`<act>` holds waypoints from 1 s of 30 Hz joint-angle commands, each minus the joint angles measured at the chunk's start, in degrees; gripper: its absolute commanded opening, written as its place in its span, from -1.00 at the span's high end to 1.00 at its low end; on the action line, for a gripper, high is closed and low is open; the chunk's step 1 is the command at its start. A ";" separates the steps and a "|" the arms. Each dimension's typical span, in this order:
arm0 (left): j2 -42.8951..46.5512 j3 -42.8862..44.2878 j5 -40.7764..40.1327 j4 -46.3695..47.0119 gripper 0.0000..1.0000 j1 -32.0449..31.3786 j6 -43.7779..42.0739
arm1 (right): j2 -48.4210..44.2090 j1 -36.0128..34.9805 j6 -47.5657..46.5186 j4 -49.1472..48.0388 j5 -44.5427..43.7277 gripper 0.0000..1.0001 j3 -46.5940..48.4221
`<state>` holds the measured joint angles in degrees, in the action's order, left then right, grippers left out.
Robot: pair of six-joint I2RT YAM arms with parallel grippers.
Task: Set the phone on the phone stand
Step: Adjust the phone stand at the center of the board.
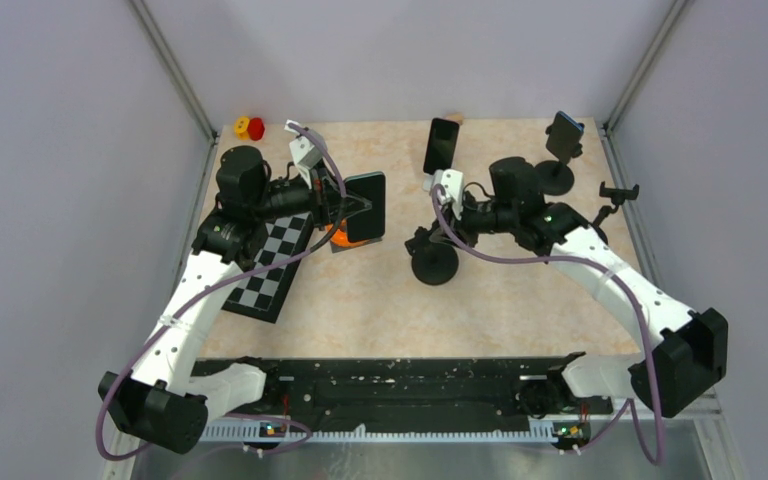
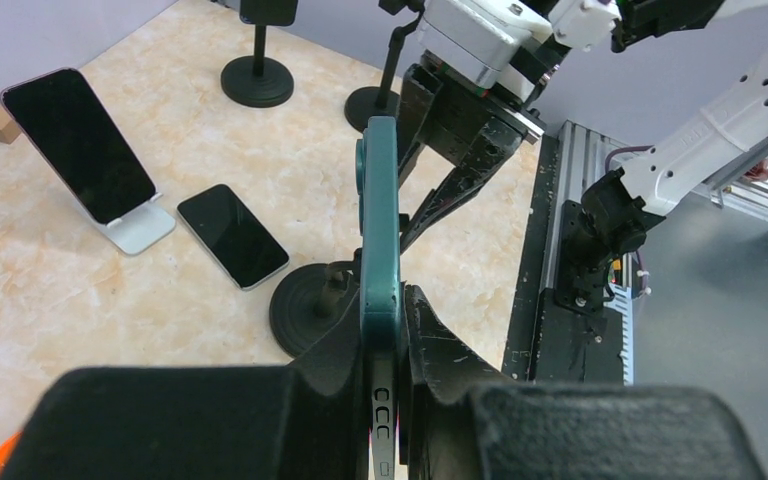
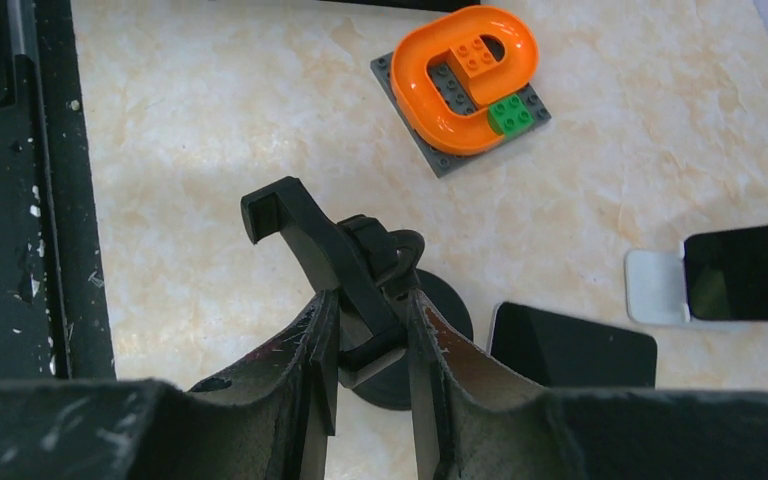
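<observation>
Overhead, the left gripper (image 1: 352, 207) was clamped on the teal phone (image 1: 366, 206), holding it above the table (image 1: 520, 300) with a broad side toward the camera; the phone hung left of the black phone stand (image 1: 433, 264), clearly apart from it and not on it; the right gripper (image 1: 430, 238) sat over that stand's upper part, but the top view hid how the jaws met it. Only the right wrist view settled that; both fingers (image 3: 322, 340) were pressed on either side of the near end of the stand's hooked cradle, with the round base on the table underneath. Left wrist view showed the phone edge-on and upright between the two pads (image 2: 430, 340), side buttons visible near the grip; its thin edge pointed toward the stand's base and the right gripper beyond. That view also gave things the overhead camera made small; a dark phone (image 2: 78, 145) leaned on a silver stand (image 2: 140, 228), and a second phone (image 2: 232, 236) lay flat just beside it. Right wrist view alone showed an orange ring (image 3: 412, 95) on a grey baseplate (image 3: 442, 165) with a green brick (image 3: 510, 112); overhead it was mostly hidden behind the held phone. Checkerboard (image 1: 275, 265) under the left arm appeared only overhead.
</observation>
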<state>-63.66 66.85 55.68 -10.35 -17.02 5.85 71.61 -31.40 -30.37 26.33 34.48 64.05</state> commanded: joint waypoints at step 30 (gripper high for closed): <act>-1.30 0.28 3.12 6.22 1.00 0.05 0.04 | -5.78 12.22 8.71 -2.65 -3.47 -0.06 -4.35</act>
<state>-65.89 66.85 57.17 -9.37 -17.02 5.85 68.82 -19.66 -26.17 27.14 34.04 60.38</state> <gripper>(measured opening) 0.126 0.514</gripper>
